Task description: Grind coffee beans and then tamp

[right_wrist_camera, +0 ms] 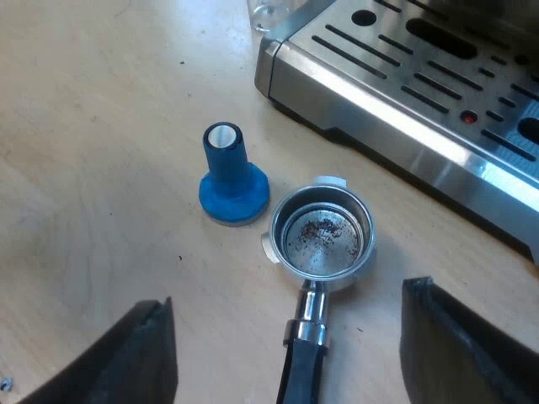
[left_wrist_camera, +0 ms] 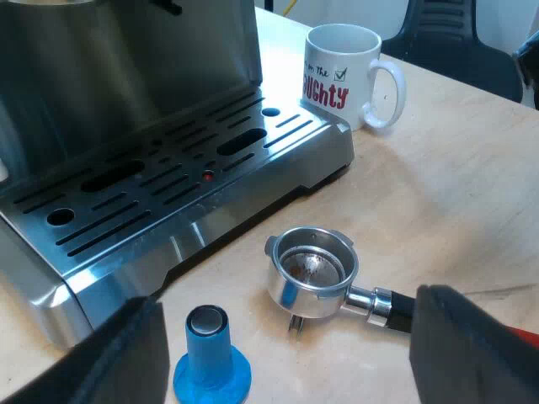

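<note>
The metal holder (left_wrist_camera: pixel 313 271) lies loose on the wooden table in front of the espresso machine (left_wrist_camera: pixel 168 160), its basket holding only a few coffee specks. Its dark handle (right_wrist_camera: pixel 303 362) runs toward my right gripper (right_wrist_camera: pixel 286 353), which hovers open above it. A blue tamper (right_wrist_camera: pixel 231 178) stands upright, base down, close beside the holder's basket (right_wrist_camera: pixel 324 236). My left gripper (left_wrist_camera: pixel 286 353) is open too, its fingers (left_wrist_camera: pixel 126 353) spread over the tamper (left_wrist_camera: pixel 210 353) and the holder's handle (left_wrist_camera: pixel 396 307).
A white mug (left_wrist_camera: pixel 345 74) with red lettering stands on the table by the corner of the machine's drip tray (left_wrist_camera: pixel 152 181). The drip tray's steel edge (right_wrist_camera: pixel 396 109) is close to the holder. A dark chair (left_wrist_camera: pixel 459 34) sits beyond the table.
</note>
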